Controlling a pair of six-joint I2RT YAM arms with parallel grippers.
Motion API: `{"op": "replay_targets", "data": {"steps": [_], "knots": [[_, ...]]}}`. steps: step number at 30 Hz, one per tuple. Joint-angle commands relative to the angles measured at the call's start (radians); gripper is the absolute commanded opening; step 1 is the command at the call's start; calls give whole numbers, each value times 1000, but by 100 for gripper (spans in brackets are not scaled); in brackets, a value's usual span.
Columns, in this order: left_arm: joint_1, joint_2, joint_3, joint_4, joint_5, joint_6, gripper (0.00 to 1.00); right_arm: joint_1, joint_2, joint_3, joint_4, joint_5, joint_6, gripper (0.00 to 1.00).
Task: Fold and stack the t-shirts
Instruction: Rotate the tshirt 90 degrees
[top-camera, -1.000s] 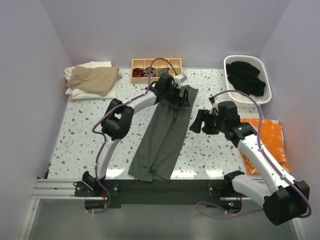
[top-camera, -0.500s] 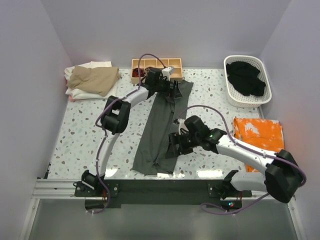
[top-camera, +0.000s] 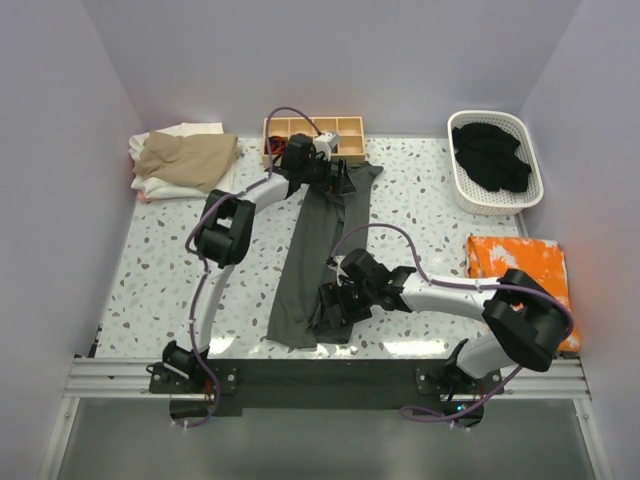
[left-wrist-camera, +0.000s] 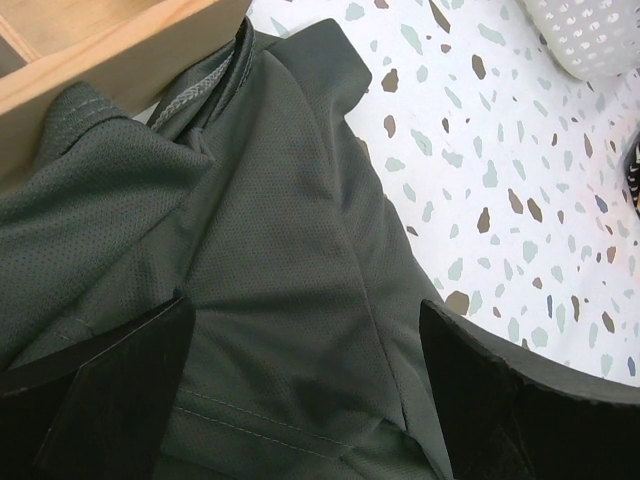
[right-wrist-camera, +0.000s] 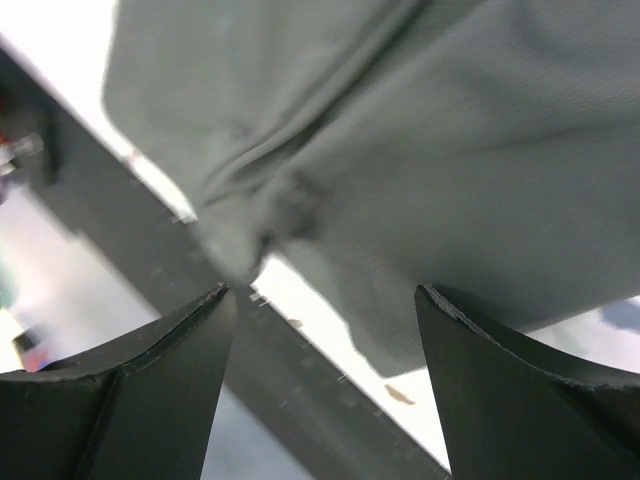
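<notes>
The terrazzo table (top-camera: 160, 270) carries the charcoal-grey t-shirt (top-camera: 318, 250), which lies as a long narrow strip from upper centre to lower centre of the top view. The left arm extends to upper centre, with the left gripper (top-camera: 333, 180) over the strip's far end, just beside the wooden tray (top-camera: 345, 128). The right arm bends leftward across lower centre, with the right gripper (top-camera: 328, 305) at the strip's near end. Only the left wrist view shows the collar (left-wrist-camera: 195, 85) against the tray wall, jaws apart over the cloth. Only the right wrist view shows its jaws apart above the hem (right-wrist-camera: 250, 250) at the table's near edge.
</notes>
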Motion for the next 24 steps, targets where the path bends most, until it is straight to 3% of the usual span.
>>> {"op": "replay_targets", "data": {"steps": [1,6,14,24], "knots": [[20,-59,-61,-14,3,1,100,3,78,-52,37,111,14,77],[34,-79,-85,14,9,-2,100,16,61,-123,-68,199,80,75],[63,-111,-123,20,6,-11,100,24,-268,-222,-398,364,209,77],[64,-122,-152,81,61,-50,100,32,-388,-195,-478,436,201,76]]}}
